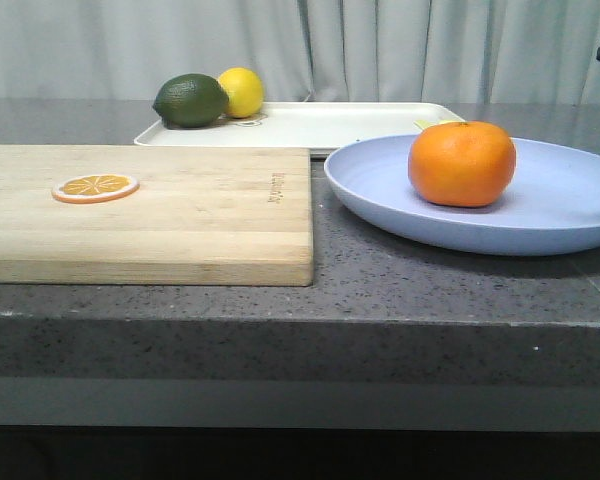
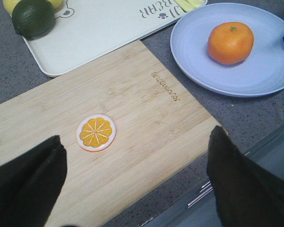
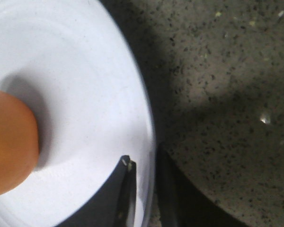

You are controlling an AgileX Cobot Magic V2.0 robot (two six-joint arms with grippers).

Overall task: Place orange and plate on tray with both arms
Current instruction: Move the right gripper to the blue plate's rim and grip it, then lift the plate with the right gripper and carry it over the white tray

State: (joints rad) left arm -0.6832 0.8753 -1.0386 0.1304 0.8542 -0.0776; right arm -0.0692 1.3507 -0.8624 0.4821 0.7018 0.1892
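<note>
Front view, orange (image 1: 462,163) stem-up on plate (image 1: 560,205), right gripper (image 3: 143,189) clamping plate rim, left gripper (image 2: 137,184) spread wide.

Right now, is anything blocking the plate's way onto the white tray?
Little does: the cream-white rectangular tray holds a dark green lime and yellow lemon only at its far-left end, away from the lavender-blue plate.

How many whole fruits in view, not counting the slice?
3. The orange sits on the plate; the lime and lemon sit together at the tray's far-left corner. None appears hidden.
</note>
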